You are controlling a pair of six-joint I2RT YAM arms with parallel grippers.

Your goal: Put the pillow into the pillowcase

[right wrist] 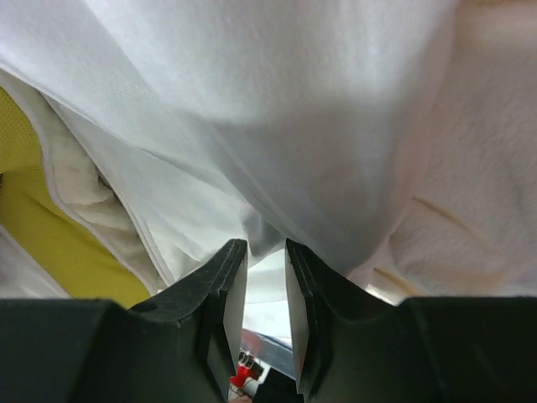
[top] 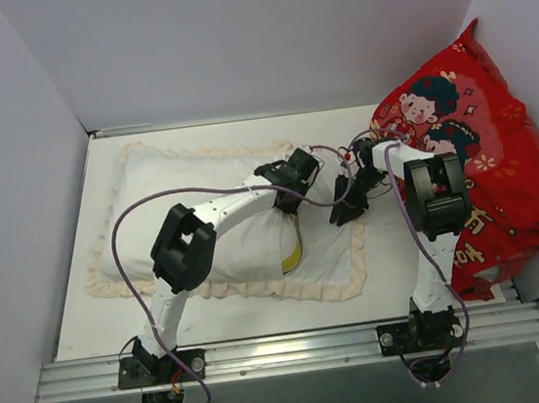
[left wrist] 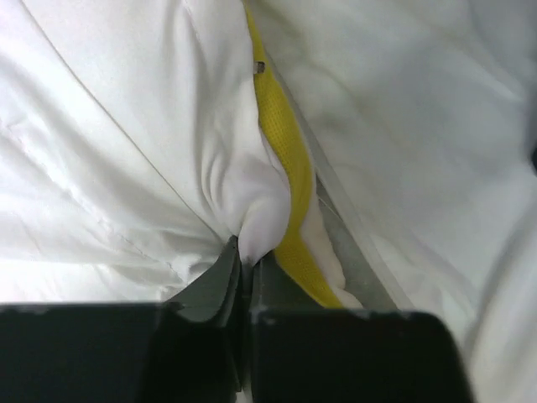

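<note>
Arms: the left arm (top: 182,247) and right arm (top: 434,196) are showing white links between bulky black joints.
Cables: a lilac cable (top: 122,241) is looping loosely along each arm.
Bases: black bases (top: 157,370) are sitting bolted on a silver rail (top: 288,353).
Grippers: the left gripper (left wrist: 244,252) and right gripper (right wrist: 266,252) are showing matte black fingers; the right one's inner faces are looking paler.

Mostly hidden inside pillowcase (top: 150,191) and under the left arm (top: 186,246): pillow (top: 296,247), only a yellow sliver showing. Cut off at the right edge: red cushion (top: 501,163). Unclear at right gripper (right wrist: 258,248): cloth pinched or merely touching. Blurred red speck (right wrist: 239,376) below.
</note>
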